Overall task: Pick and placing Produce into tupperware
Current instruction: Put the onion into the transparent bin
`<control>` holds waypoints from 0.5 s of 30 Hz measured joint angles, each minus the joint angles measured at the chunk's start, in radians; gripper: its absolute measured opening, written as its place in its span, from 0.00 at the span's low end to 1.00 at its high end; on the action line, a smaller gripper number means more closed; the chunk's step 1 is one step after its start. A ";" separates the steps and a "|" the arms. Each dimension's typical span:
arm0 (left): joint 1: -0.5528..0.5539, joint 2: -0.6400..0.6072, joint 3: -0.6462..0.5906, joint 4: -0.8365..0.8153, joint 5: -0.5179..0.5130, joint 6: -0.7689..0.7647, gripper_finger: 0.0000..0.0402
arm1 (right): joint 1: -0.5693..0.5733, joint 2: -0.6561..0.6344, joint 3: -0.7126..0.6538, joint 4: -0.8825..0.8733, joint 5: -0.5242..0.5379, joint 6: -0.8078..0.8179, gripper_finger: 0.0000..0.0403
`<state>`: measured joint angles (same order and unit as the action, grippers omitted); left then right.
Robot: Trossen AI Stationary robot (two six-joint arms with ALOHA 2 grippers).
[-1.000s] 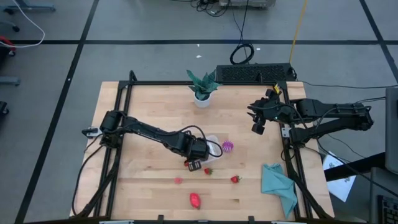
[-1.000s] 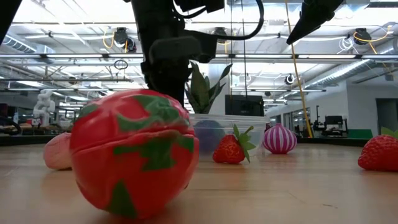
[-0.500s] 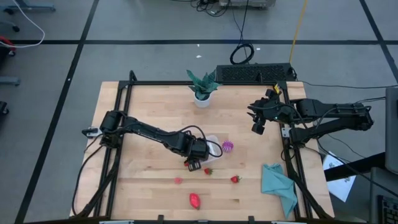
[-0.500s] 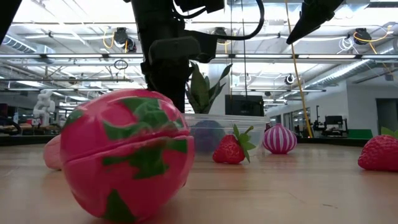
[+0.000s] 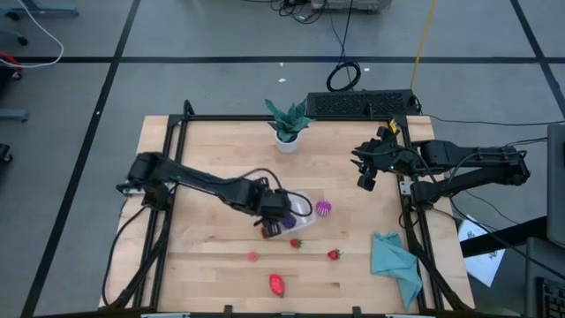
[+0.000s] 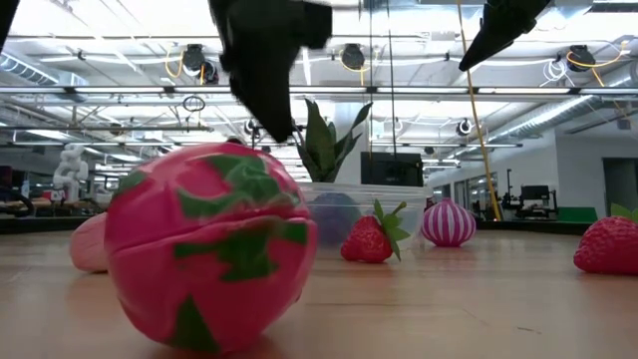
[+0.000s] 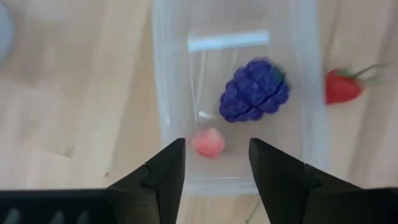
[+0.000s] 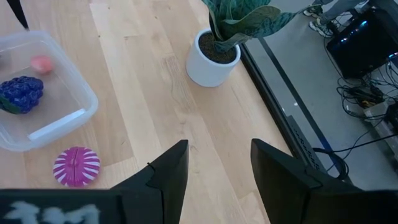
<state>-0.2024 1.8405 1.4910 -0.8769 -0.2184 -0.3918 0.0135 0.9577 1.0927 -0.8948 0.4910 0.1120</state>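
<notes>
The clear tupperware [image 7: 163, 93] stands mid-table [image 5: 301, 204]. Inside it lie a purple grape cluster [image 7: 254, 90] and a small pink fruit [image 7: 208, 142]. My left gripper [image 7: 214, 146] hovers open just above the container's near end [image 5: 269, 227], with nothing between its fingers. A strawberry [image 7: 342, 87] lies on the wood beside the container. A pink-striped purple fruit [image 5: 324, 209] lies to the container's right. Two strawberries [image 5: 296, 242] [image 5: 334, 254], a small red fruit [image 5: 253, 256] and a large pink-red fruit [image 5: 277, 283] lie nearer the front edge. My right gripper [image 5: 366, 180] waits open and raised at the far right.
A potted green plant [image 5: 287, 125] in a white pot stands at the far edge. A teal cloth [image 5: 395, 261] lies at the near right corner. Bare wood lies left of the container and between the plant and the fruits.
My left gripper has risen from just above the table beside the container almost straight up; its arm lifted with it. In the low view it has moved up and blurs with the motion.
</notes>
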 joint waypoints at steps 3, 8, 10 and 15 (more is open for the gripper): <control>-0.003 -0.076 0.000 -0.023 -0.001 0.005 0.46 | 0.000 0.000 0.000 0.000 -0.001 0.000 0.41; -0.009 -0.211 0.000 -0.090 -0.024 0.014 0.46 | 0.000 0.000 0.000 0.006 -0.064 0.000 0.41; -0.013 -0.260 0.000 -0.144 -0.056 -0.008 0.46 | 0.001 0.000 0.000 0.009 -0.105 0.004 0.41; -0.026 -0.348 0.000 -0.281 -0.121 -0.094 0.46 | 0.001 0.000 0.000 0.042 -0.174 0.033 0.41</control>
<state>-0.2287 1.4922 1.4914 -1.1575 -0.3389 -0.4857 0.0147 0.9581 1.0927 -0.8532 0.3175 0.1448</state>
